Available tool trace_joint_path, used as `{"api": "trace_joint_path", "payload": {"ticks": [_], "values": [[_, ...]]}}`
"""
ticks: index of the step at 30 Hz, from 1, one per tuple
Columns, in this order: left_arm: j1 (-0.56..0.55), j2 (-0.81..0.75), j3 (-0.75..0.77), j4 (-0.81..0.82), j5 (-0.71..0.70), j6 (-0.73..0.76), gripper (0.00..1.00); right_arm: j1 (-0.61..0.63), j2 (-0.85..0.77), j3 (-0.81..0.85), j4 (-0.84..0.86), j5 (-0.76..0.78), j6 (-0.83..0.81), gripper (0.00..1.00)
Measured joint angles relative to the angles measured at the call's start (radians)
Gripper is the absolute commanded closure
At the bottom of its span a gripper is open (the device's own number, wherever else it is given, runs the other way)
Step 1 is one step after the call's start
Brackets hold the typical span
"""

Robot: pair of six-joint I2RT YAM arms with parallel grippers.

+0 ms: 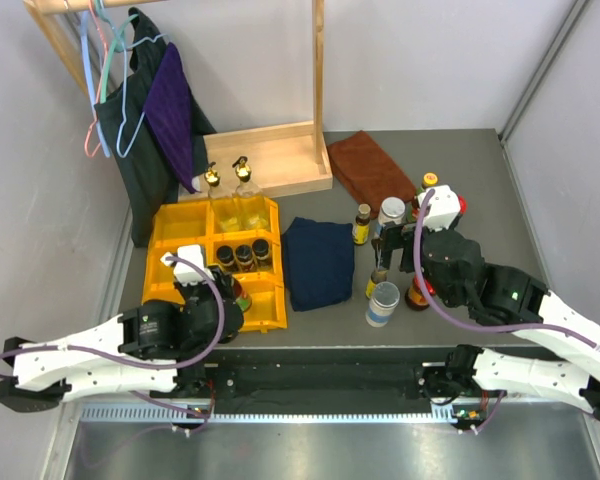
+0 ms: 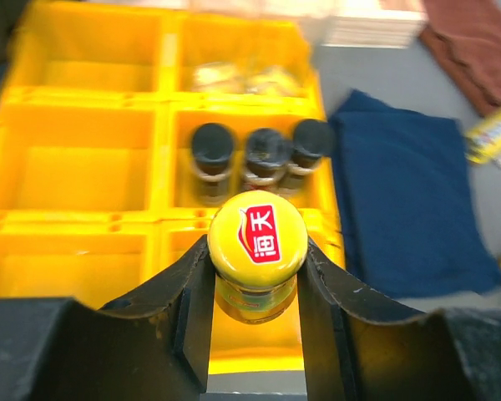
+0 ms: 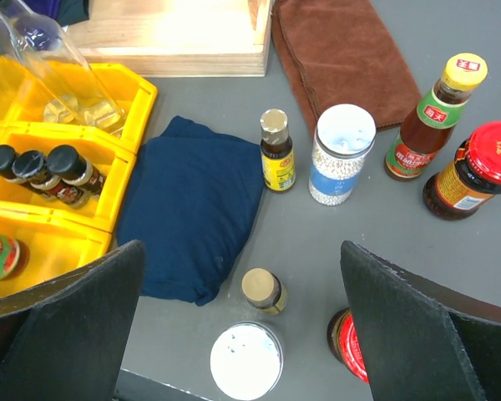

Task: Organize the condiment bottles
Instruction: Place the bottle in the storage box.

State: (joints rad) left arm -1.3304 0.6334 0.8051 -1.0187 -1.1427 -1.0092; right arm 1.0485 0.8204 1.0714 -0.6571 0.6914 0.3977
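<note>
My left gripper (image 2: 257, 280) is shut on a yellow-capped sauce bottle (image 2: 257, 236), held upright over the front right compartment of the yellow bin (image 2: 83, 171). Three black-capped bottles (image 2: 263, 154) stand in the compartment behind it. Two clear gold-topped bottles (image 1: 230, 195) stand at the bin's back. My right gripper (image 3: 240, 251) is open above the grey table, over a small tan-capped bottle (image 3: 263, 290), a white-lidded jar (image 3: 246, 361) and a red-lidded jar (image 3: 351, 342). Farther back stand another small bottle (image 3: 275, 150), a white-lidded jar of beads (image 3: 341, 154), a yellow-capped sauce bottle (image 3: 438, 113) and a red-lidded jar (image 3: 476, 171).
A folded blue cloth (image 1: 318, 262) lies between the bin and the loose bottles. A brown cloth (image 1: 370, 165) lies at the back right. A wooden rack base (image 1: 270, 160) and hanging clothes (image 1: 150, 110) stand behind the bin.
</note>
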Motion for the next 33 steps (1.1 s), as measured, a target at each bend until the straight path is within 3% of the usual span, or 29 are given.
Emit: {"api": "trace_joint_path", "payload": {"ticks": [6,9,16,21,33], "values": [[0.000,0.076,0.005,-0.261,-0.066,-0.337,1.00,-0.004,0.000,0.000,0.002,0.000,0.000,0.01],[0.000,0.113,0.005,-0.306,-0.077,-0.479,1.00,-0.005,0.001,0.000,0.002,0.000,0.000,0.01],[0.000,0.144,0.003,-0.328,-0.089,-0.618,1.00,-0.008,0.009,-0.005,0.004,0.000,0.000,0.01],[0.000,0.161,0.002,-0.332,-0.098,-0.581,1.00,-0.013,0.012,-0.006,0.005,0.000,0.000,0.01],[0.014,0.212,-0.005,-0.189,-0.076,-0.261,1.00,-0.018,0.013,-0.013,0.006,-0.005,0.000,0.01]]}}
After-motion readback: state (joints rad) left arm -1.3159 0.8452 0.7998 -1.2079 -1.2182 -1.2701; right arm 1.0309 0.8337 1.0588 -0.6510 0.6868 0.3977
